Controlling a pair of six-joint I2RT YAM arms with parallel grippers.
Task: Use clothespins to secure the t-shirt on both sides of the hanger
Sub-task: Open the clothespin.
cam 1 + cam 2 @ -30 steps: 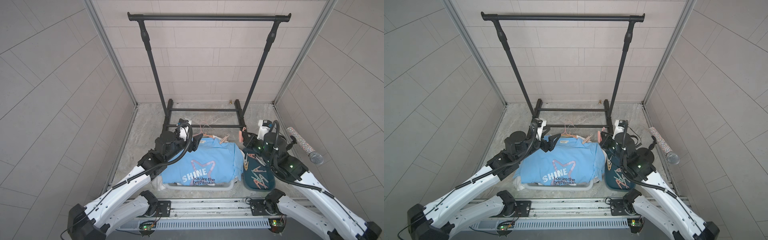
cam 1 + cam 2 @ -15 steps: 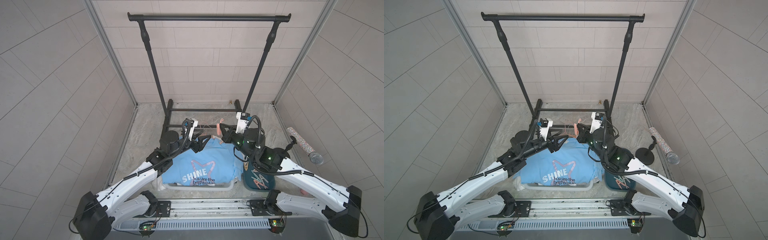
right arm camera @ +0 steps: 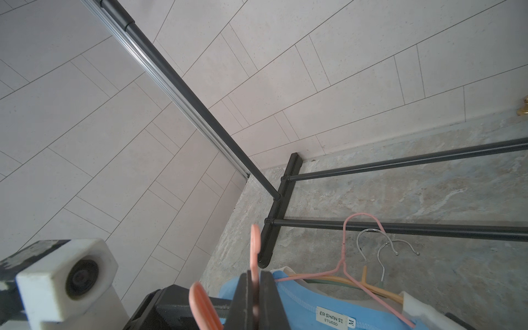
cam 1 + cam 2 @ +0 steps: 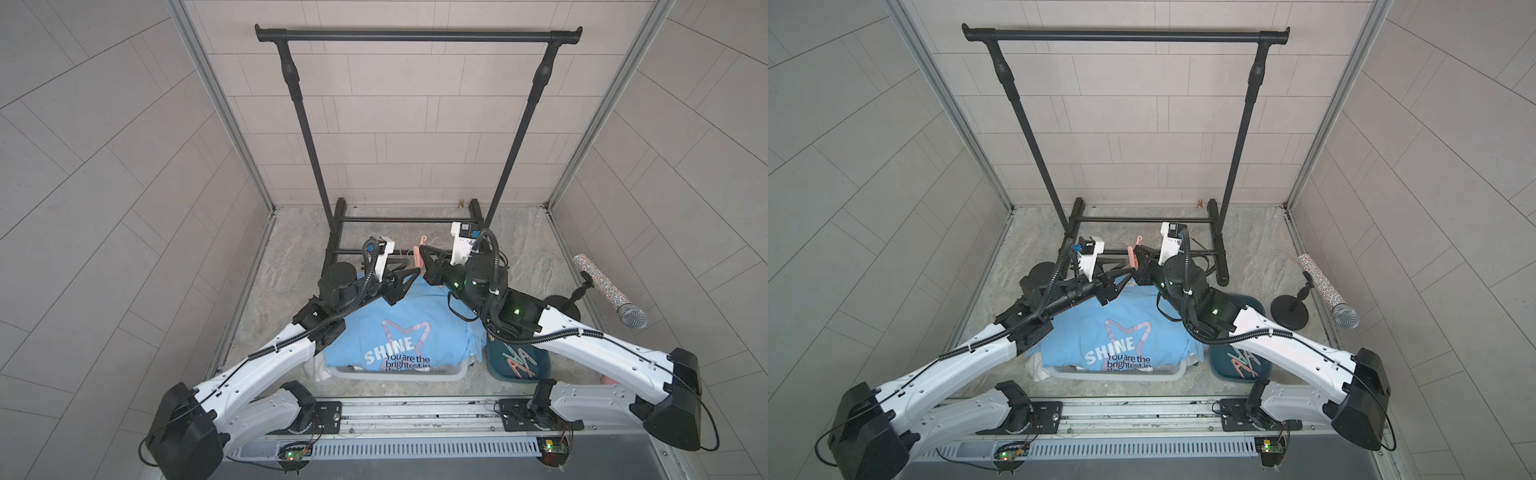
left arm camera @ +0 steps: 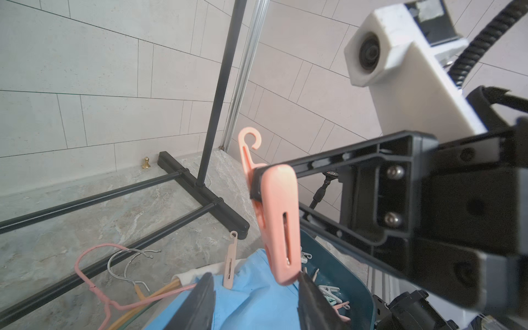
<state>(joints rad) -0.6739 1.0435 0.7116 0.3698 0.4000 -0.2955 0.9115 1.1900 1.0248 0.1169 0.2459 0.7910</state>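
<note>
The right gripper (image 3: 256, 288) is clamped on a peach-pink plastic clothespin (image 3: 255, 245) with a hooked end. The clothespin is held clear of the floor, and its hook points toward the upper part of the frame in the left wrist view. In both top views this gripper (image 4: 420, 254) (image 4: 1139, 255) and the clothespin (image 4: 417, 257) (image 4: 1133, 257) lie at the frame centre, just above the collar of the light blue t-shirt (image 4: 407, 328) (image 4: 1100, 332) printed with "SHINE".

The left gripper (image 5: 254, 283) is seen at the lower centre of its wrist view with its jaws apart. One dark fingertip (image 5: 303, 278) lies just beside the lower end of the held clothespin (image 5: 278, 228), and the other is well to the left of it. No thing is gripped by it. In both top views the left gripper (image 4: 409, 269) (image 4: 1128, 266) meets the right gripper tip to tip.

The t-shirt is draped over a white plastic basket (image 4: 399, 376) at the lower centre. A pink wire hanger (image 3: 343, 245) emerges from its collar, among other hangers. A second, pale peach clothespin (image 5: 230, 263) stands at the shirt's edge. Further clothespins (image 4: 517, 361) (image 4: 1241, 361) lie in a teal plastic bin (image 4: 540, 365) to the right of the basket, partly under the right arm.

A black metal garment rack (image 4: 415, 35) stands in the upper centre. A glittered microphone (image 4: 606, 291) on a stand is at the right.
</note>
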